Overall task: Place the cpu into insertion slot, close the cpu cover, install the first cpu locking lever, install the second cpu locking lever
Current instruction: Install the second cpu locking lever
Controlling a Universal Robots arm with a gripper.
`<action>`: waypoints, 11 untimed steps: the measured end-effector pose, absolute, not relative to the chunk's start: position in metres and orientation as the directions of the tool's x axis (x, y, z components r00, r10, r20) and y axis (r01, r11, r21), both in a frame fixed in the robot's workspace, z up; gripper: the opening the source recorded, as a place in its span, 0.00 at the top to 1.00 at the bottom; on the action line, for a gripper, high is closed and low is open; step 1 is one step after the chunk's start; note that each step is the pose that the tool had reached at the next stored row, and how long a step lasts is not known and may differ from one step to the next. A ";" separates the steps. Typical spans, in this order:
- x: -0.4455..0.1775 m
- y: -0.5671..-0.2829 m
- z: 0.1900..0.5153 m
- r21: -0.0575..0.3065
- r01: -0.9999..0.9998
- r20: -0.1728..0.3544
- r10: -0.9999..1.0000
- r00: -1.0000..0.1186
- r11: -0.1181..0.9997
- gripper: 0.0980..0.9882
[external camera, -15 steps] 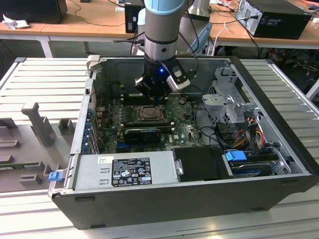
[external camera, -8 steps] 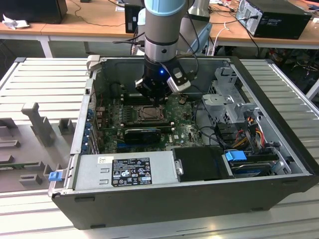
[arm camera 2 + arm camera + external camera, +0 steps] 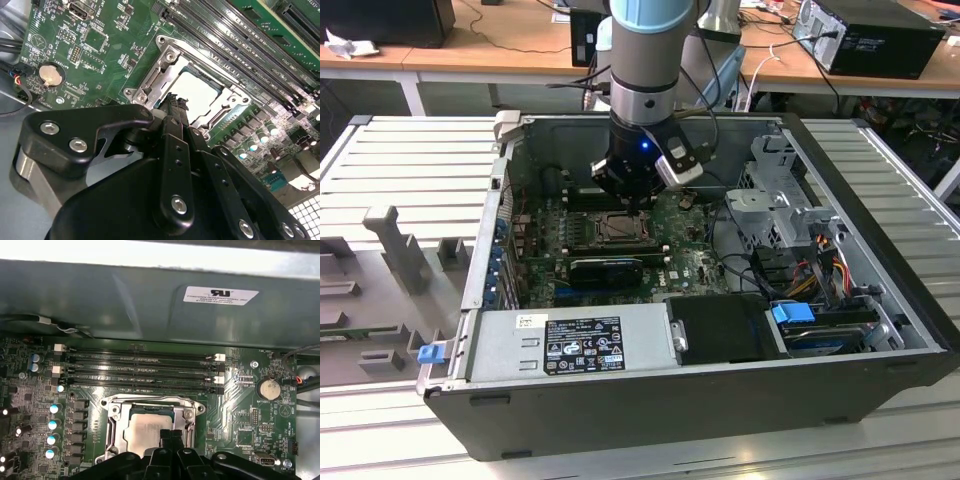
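The cpu (image 3: 145, 432) (image 3: 200, 90) lies flat in the insertion slot (image 3: 618, 230) on the green motherboard, its dull silver top facing up. The cpu cover (image 3: 116, 427) (image 3: 161, 75), a metal frame with a square window, lies down over it, and the chip shows through the window. My gripper (image 3: 171, 434) (image 3: 173, 101) hangs right above one edge of the chip, its black fingers pressed together with nothing between them. In the exterior view the gripper (image 3: 625, 203) stands low inside the open computer case, just over the socket.
Long black memory slots (image 3: 140, 367) run beside the socket, close to the case wall (image 3: 150, 300). A coin battery (image 3: 270, 388) and several capacitors (image 3: 54, 425) stand nearby. A black block (image 3: 605, 270), the power supply (image 3: 580, 345) and a drive cage (image 3: 780, 200) crowd the case.
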State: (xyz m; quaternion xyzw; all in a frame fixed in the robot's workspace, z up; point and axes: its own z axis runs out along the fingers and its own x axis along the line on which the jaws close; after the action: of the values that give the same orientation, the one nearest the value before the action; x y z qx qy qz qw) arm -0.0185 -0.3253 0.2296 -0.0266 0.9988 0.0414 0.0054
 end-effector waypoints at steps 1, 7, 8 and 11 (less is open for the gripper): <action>-0.019 -0.325 0.230 0.082 -0.054 -0.013 -0.053 -0.999 0.995 0.99; -0.018 -0.326 0.233 0.082 -0.054 -0.013 -0.053 -0.999 0.995 0.99; -0.019 -0.326 0.233 0.082 -0.054 -0.013 -0.053 -0.999 0.995 0.99; -0.018 -0.327 0.233 0.082 -0.054 -0.013 -0.053 -0.999 0.995 0.99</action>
State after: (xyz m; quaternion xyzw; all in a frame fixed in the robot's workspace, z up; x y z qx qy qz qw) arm -0.0185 -0.3267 0.2328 -0.0266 0.9988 0.0414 0.0055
